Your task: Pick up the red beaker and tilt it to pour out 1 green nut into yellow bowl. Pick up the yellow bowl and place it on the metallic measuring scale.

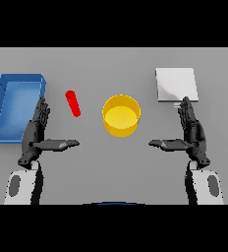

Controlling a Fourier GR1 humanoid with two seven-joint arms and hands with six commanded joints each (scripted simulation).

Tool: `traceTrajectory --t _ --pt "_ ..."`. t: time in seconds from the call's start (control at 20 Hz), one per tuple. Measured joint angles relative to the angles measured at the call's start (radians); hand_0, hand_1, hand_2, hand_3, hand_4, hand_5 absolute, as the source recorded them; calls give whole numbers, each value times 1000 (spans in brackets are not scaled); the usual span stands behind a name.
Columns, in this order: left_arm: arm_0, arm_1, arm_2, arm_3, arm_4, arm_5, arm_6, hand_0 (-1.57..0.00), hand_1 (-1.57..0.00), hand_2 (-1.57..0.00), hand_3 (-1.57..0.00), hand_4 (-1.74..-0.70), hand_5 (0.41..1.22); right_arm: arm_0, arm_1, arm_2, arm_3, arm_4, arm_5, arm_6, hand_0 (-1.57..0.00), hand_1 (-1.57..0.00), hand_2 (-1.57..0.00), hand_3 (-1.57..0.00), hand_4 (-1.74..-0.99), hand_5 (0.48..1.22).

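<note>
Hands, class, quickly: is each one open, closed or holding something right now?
Left hand: open, fingers straight, thumb out, holding nothing.
Right hand: open, fingers straight, thumb out, holding nothing.

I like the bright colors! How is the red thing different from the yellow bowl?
The red beaker is thin and long, while the yellow bowl is wide and round. The beaker stands upright on the table; the bowl stands upright with its open top showing. The beaker sits nearer the left hand, the bowl in the middle. Both rest on the grey table, and no hand touches either.
</note>
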Motion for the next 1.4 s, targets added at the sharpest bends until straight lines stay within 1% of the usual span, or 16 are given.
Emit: traceTrajectory --t 0.3,0.35,0.4,0.45,0.55,0.6,0.65,0.7,0.8,0.9,1.0,1.15,1.2,1.25,1.35,1.4 --pt "4 2 1 -1 2 -2 -4 1 1 1 1 -1151 599 -3 15 12 1 13 -12 5 1 1 1 1 -1167 599" --pt "50 30 -27 -52 -31 -16 -39 1 1 1 1 -1156 599 25 -23 57 -26 135 -51 -75 1 1 1 1 -1163 595" --pt "82 49 -47 -93 -55 -21 -33 1 1 1 1 -1158 599 59 -37 92 -53 210 -73 -107 1 1 1 1 -1162 594" --pt "98 53 -67 -121 -73 -24 -16 1 1 1 1 -1161 599 67 -41 112 -71 260 -94 -102 1 1 1 1 -1160 591" --pt "106 65 -81 -145 -85 -29 35 1 1 1 1 -1163 600 90 -57 123 -89 295 -101 -81 1 1 1 1 -1162 591" --pt "114 70 -85 -154 -93 -29 40 1 1 1 1 -1164 602 106 -59 132 -107 303 -98 -87 1 1 1 1 -1173 593" --pt "127 78 -88 -176 -92 -35 34 1 1 1 1 -1164 603 96 -43 139 -99 303 -99 -65 1 1 1 1 -1183 596" --pt "112 69 -98 -157 -107 -29 56 1 1 1 1 -1161 602 101 -42 136 -108 299 -101 -66 1 1 1 1 -1192 600" --pt "108 78 -100 -138 -126 -28 50 1 1 1 1 -1163 604 109 -43 133 -114 281 -90 -73 1 1 1 1 -1212 607" --pt "55 63 -106 -83 -146 -18 52 1 1 1 1 -1191 611 102 -39 133 -116 265 -77 -70 1 1 1 1 -1230 617" --pt "10 52 -106 -7 -161 -13 18 1 1 1 1 -1219 622 101 -52 130 -116 276 -79 -77 1 1 1 1 -1246 627" --pt "-73 45 -94 100 -190 13 5 1 1 1 1 -1233 636 118 -49 134 -131 261 -67 -102 1 1 1 1 -1267 632" --pt "-108 47 -81 127 -186 16 7 1 1 1 1 -1240 641 112 -48 128 -136 251 -65 -87 1 1 1 1 -1273 632" --pt "-132 46 -72 165 -184 18 6 1 1 1 1 -1248 650 115 -54 121 -131 240 -57 -83 1 1 1 1 -1280 634" --pt "-182 53 -55 231 -185 21 -19 1 1 1 1 -1262 668 107 -55 122 -129 249 -64 -91 1 1 1 1 -1278 634" --pt "-193 44 -53 257 -187 27 -41 1 1 1 1 -1267 673 110 -57 123 -137 249 -61 -91 1 1 1 1 -1274 635"
